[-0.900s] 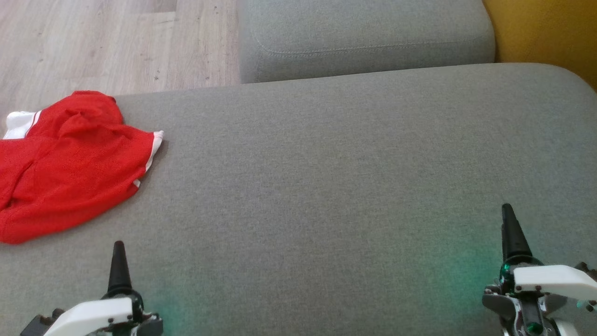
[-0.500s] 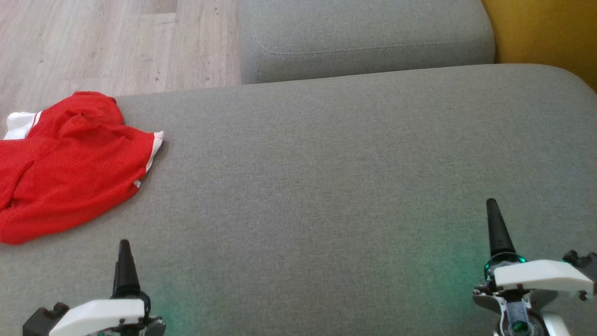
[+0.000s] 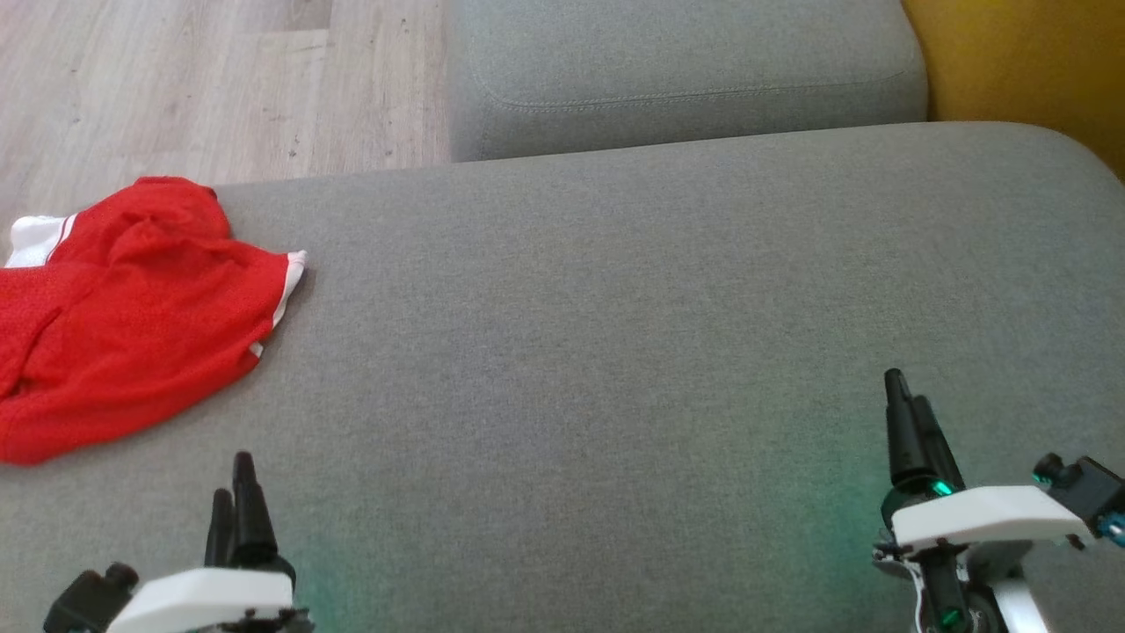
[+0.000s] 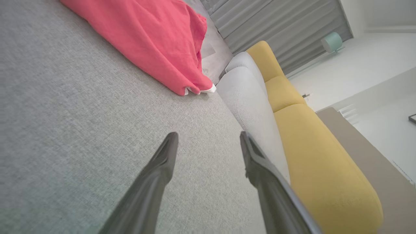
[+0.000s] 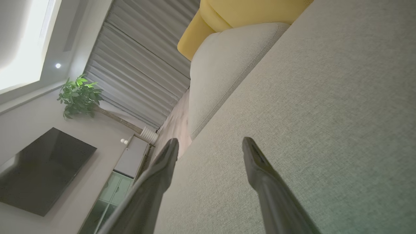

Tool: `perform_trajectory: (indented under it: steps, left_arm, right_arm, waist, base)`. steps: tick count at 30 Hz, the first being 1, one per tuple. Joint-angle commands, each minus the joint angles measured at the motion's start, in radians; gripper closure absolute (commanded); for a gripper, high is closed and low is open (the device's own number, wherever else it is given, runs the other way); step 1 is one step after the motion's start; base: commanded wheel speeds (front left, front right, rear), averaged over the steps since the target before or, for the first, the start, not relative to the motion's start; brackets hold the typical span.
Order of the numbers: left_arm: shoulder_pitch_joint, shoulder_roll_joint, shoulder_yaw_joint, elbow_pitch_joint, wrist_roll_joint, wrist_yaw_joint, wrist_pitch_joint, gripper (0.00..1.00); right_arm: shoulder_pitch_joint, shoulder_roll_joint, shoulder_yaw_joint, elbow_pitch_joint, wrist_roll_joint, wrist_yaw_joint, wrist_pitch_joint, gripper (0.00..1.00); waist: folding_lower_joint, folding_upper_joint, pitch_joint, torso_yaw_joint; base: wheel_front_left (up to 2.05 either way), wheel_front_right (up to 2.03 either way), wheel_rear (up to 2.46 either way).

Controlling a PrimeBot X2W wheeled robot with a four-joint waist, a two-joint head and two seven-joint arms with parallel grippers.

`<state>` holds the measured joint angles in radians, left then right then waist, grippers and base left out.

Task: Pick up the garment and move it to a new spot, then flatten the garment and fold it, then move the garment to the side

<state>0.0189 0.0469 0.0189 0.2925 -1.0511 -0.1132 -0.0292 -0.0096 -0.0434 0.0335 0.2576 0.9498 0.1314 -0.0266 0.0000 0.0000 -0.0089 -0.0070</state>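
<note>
The garment is red with white trim and lies crumpled at the far left of the grey sofa seat; it also appears pinkish at the top of the left wrist view. My left gripper hovers at the lower left, below and to the right of the cloth, apart from it. Its fingers stand open with nothing between them. At the lower right, my right gripper is far from the cloth. It is open over bare seat fabric.
A grey cushion sits behind the seat, with a yellow cushion at the back right. Wooden floor lies beyond the seat's far left edge. A wide stretch of bare seat lies between the two grippers.
Both grippers have turned about their wrists, so two fingers now show on each instead of one. The right gripper has shifted left and slightly up. The garment has not moved.
</note>
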Motion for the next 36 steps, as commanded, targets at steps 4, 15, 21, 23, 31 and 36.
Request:
perform_trajectory:
  steps: [4,15,21,23,31,36]
  left_arm:
    - [-0.014,0.017,0.001,-0.027,0.071,-0.002,-0.022,0.0]
    - [-0.009,0.018,-0.007,-0.022,0.202,-0.005,-0.055,0.0]
    - [0.001,0.017,-0.006,-0.027,0.272,-0.003,-0.072,0.0]
    - [0.004,0.017,-0.005,-0.028,0.295,-0.003,-0.078,0.0]
    - [0.009,0.022,-0.006,-0.03,0.39,-0.005,-0.101,0.0]
    - [0.014,0.023,-0.007,-0.031,0.449,-0.006,-0.116,0.0]
  right_arm:
    - [-0.048,-0.015,0.029,-0.044,-0.076,0.0,-0.024,0.0]
    - [-0.046,-0.016,0.062,-0.052,-0.224,0.0,-0.056,0.0]
    - [-0.046,-0.016,0.082,-0.057,-0.303,0.0,-0.074,0.0]
    - [-0.047,-0.016,0.088,-0.06,-0.328,0.0,-0.08,0.0]
    - [-0.048,-0.014,0.11,-0.07,-0.434,0.0,-0.104,0.0]
    - [-0.049,-0.014,0.123,-0.075,-0.501,-0.001,-0.118,0.0]
  waist:
    - [0.0,0.0,0.0,-0.002]
    - [0.0,0.0,-0.002,0.003]
    - [0.0,0.0,-0.002,0.001]
    - [0.0,0.0,-0.001,0.001]
    - [0.0,0.0,0.0,0.001]
    - [0.0,0.0,-0.002,0.003]
  base:
    - [0.0,0.0,0.0]
    - [0.0,0.0,0.0]
    - [0.0,0.0,0.0]
    - [0.0,0.0,0.0]
    - [0.0,0.0,0.0]
    - [0.0,0.0,0.0]
